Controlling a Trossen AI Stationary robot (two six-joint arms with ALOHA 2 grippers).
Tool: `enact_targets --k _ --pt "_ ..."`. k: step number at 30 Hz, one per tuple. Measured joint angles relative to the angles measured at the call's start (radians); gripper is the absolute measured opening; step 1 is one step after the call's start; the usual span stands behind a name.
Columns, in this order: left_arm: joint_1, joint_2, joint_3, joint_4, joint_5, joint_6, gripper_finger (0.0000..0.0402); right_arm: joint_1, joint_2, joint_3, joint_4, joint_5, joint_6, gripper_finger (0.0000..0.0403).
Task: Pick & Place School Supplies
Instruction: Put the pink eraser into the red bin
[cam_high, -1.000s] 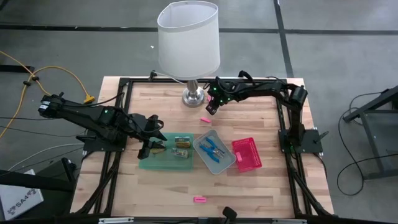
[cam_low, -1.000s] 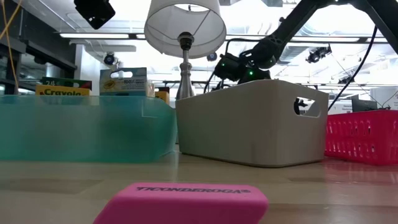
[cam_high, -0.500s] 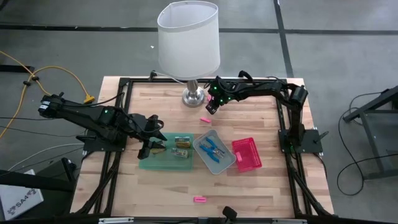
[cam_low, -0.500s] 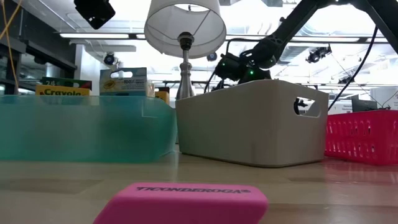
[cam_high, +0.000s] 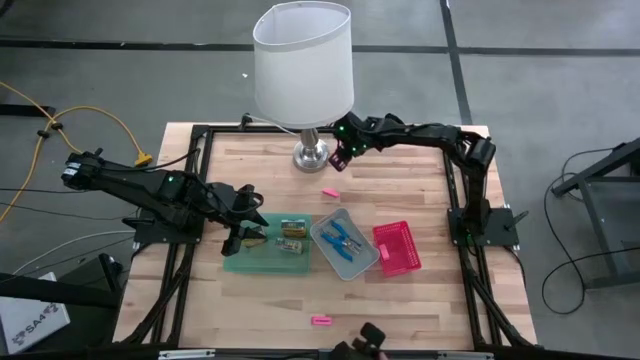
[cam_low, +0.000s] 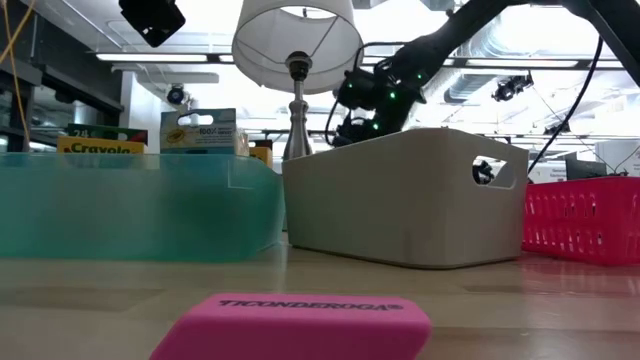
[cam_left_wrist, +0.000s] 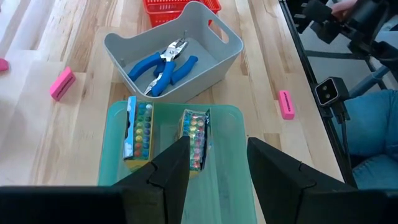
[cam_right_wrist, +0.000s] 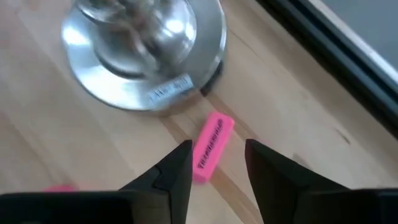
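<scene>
My right gripper (cam_right_wrist: 214, 177) hangs open above a pink eraser (cam_right_wrist: 211, 147) that lies flat on the table beside the lamp's metal foot (cam_right_wrist: 143, 56); its fingers stand apart over the eraser without touching it. In the high view that gripper (cam_high: 340, 155) is at the far middle. My left gripper (cam_left_wrist: 217, 177) is open over the green tray (cam_left_wrist: 230, 186), where three crayon packs (cam_left_wrist: 138, 130) (cam_left_wrist: 195, 138) lie. Blue-handled pliers (cam_left_wrist: 163, 62) lie in the grey tray (cam_left_wrist: 227, 50). More pink erasers lie loose (cam_high: 330, 192) (cam_high: 320, 320).
The white-shaded lamp (cam_high: 303, 62) stands at the far middle, close to my right arm. The pink basket (cam_high: 396, 247) sits to the right of the grey tray (cam_high: 343, 243). Bare wood lies toward the near edge around the eraser (cam_low: 300, 322). Black frame rails (cam_high: 455, 190) border the table.
My right gripper has risen from the table and drawn toward the far edge, closer to the lamp, tipping a little. The eraser on the table below it has stayed where it was. My left arm has kept still.
</scene>
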Motion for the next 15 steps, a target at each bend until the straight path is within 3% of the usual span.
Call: enact_targets --k 15 --pt "0.0 0.0 0.0 0.0 0.0 -0.01 0.0156 -0.003 0.052 -0.003 0.001 0.022 0.108 0.0189"
